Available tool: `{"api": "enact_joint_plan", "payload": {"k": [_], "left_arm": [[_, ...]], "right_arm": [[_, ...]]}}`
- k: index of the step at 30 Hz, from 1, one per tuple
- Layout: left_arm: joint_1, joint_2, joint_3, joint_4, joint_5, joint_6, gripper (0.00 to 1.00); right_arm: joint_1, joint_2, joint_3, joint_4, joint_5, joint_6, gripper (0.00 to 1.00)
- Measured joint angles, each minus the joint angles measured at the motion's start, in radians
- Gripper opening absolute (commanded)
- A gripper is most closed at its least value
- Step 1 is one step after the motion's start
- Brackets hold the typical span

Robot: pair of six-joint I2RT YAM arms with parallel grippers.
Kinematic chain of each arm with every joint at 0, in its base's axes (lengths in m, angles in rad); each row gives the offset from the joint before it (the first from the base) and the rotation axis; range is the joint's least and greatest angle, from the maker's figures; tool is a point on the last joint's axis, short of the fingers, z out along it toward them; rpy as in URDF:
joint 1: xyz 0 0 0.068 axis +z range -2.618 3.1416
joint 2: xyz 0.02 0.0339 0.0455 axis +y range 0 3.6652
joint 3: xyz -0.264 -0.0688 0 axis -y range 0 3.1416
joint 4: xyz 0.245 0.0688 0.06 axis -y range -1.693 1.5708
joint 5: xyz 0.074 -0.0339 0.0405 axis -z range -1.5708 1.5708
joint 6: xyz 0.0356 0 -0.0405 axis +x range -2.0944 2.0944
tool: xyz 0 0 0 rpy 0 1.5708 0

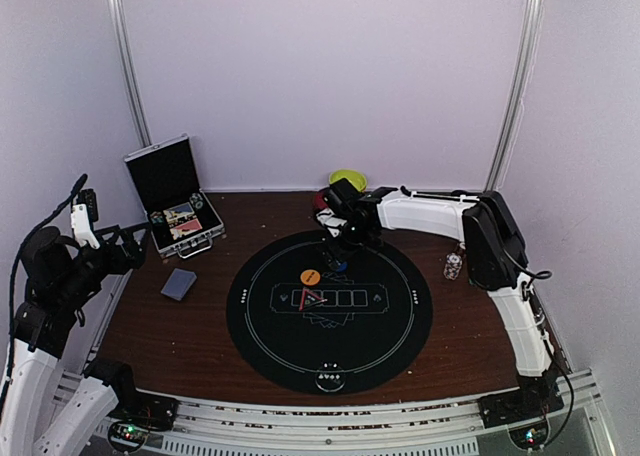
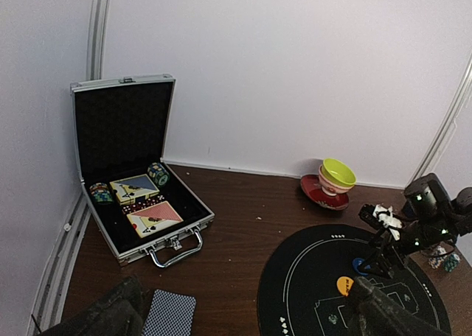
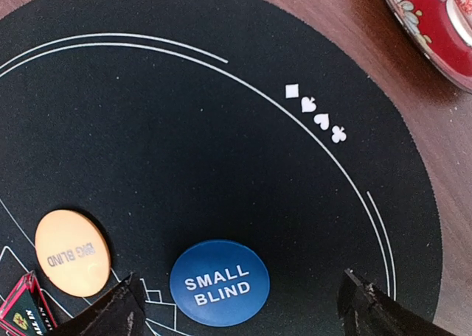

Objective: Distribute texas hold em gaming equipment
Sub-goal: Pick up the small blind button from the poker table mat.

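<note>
Right gripper (image 3: 240, 308) hangs low over the far half of the round black mat (image 1: 390, 316), jaws spread wide with nothing between them. The blue SMALL BLIND disc (image 3: 219, 282) lies flat on the mat directly between the two fingertips, clear of both. Orange BIG BLIND disc (image 3: 72, 252) sits flat just beside it, towards the mat's centre, a narrow gap between the two. A red-edged triangular marker pokes in at the corner of the right wrist view, close to the orange disc. Red saucer (image 3: 431, 26) stands off the mat on the wood beyond the suit marks, with the yellow-green bowl (image 2: 338, 172) on it. Left gripper (image 2: 247, 317) is raised over the table's left edge, jaws fully apart and empty. A stack of blue-backed cards (image 1: 179, 283) lies on bare wood between the left arm and the mat. Behind it the aluminium case (image 2: 122, 85) stands open, lid upright, holding two card decks (image 2: 144, 203) and chip stacks (image 2: 157, 175). A few chips (image 2: 445, 259) rest on the wood past the mat's right side; colours too small to tell.
</note>
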Motion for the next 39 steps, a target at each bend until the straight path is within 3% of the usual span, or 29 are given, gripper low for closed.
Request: {"api": "enact_joint_plan", "payload": {"k": [28, 39], "left_arm": [[0.0, 0.002, 0.0, 0.0, 0.0, 0.0, 0.98], [0.0, 0.002, 0.0, 0.0, 0.0, 0.0, 0.98]], "right_arm": [[-0.026, 0.034, -0.01, -0.004, -0.1, 0.016, 0.76], [-0.01, 0.034, -0.01, -0.003, -0.101, 0.009, 0.6]]}}
